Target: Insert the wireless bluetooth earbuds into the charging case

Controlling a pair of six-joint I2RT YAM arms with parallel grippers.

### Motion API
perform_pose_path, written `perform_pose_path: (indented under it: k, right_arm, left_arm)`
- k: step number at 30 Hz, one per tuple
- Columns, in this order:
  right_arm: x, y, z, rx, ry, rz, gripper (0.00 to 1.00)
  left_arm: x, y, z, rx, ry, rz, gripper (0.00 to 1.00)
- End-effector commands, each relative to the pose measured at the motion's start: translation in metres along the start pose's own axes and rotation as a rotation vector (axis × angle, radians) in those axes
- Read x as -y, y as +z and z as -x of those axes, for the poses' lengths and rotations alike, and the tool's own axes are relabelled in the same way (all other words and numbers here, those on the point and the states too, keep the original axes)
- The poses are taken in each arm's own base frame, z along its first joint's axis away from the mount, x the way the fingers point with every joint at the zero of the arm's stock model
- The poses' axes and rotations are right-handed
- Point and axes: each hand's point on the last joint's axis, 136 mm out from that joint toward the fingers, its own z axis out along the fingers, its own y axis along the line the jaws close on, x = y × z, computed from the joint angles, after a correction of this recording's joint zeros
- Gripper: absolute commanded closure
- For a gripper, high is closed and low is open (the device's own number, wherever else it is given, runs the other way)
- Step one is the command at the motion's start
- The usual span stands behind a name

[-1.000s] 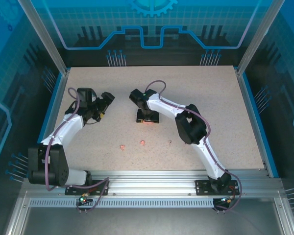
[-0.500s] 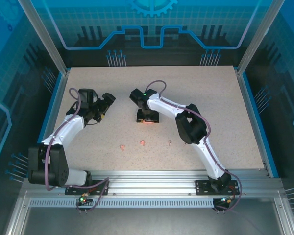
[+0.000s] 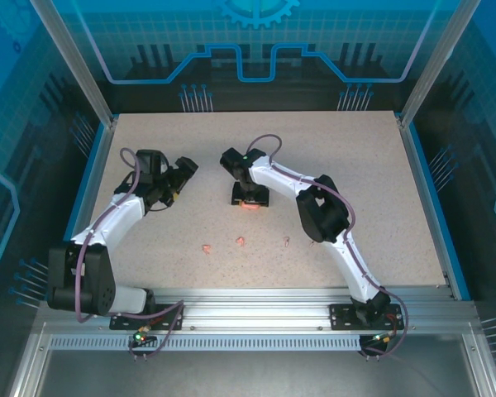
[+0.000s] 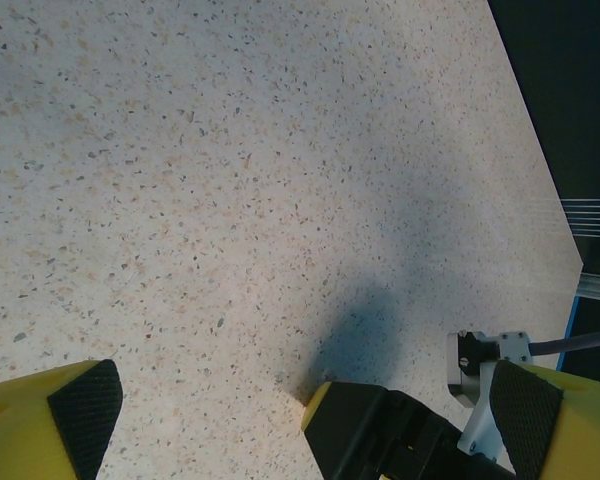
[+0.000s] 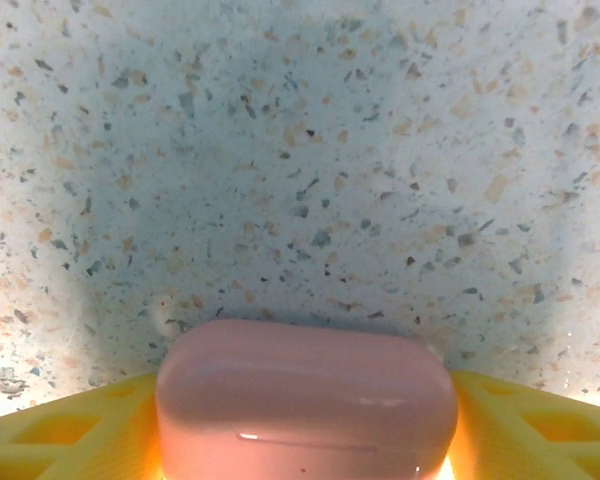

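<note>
Two-armed opening step: gripping charging case (image 5: 305, 400) in right jaws, left jaws wide and empty, then fetching lower-centre earbuds (image 3: 240, 241).

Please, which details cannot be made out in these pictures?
- the charging case: its near part cut off by the right wrist view's bottom edge.
- the wireless bluetooth earbuds: too small in the top view to show their shape.
- pale speck beside them: too small to identify.

Bright even overhead light, soft shadows on the table (image 3: 355, 165), small glare on charging case (image 5: 305, 400)
</note>
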Motion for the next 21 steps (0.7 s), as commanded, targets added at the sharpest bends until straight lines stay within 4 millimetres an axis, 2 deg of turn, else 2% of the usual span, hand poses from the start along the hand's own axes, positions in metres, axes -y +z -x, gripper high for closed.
perform_pose_path:
  k: [1, 7, 13, 21]
  right_arm:
    - [0.019, 0.014, 0.015, 0.017, 0.030, -0.065, 0.30]
    - [0.014, 0.014, 0.011, -0.003, 0.049, -0.041, 0.33]
    - [0.010, 0.009, -0.003, -0.044, 0.149, -0.032, 0.25]
    - [0.008, 0.011, -0.016, -0.077, 0.256, -0.055, 0.27]
  left_arm:
    - [-0.002, 0.005, -0.001, 0.006, 0.024, 0.006, 0.01]
    - [-0.003, 0.006, -0.002, 0.009, 0.030, 0.010, 0.01]
    - [-0.002, 0.007, -0.005, 0.009, 0.025, 0.006, 0.01]
    - [-0.001, 0.006, -0.009, 0.007, 0.020, -0.004, 0.01]
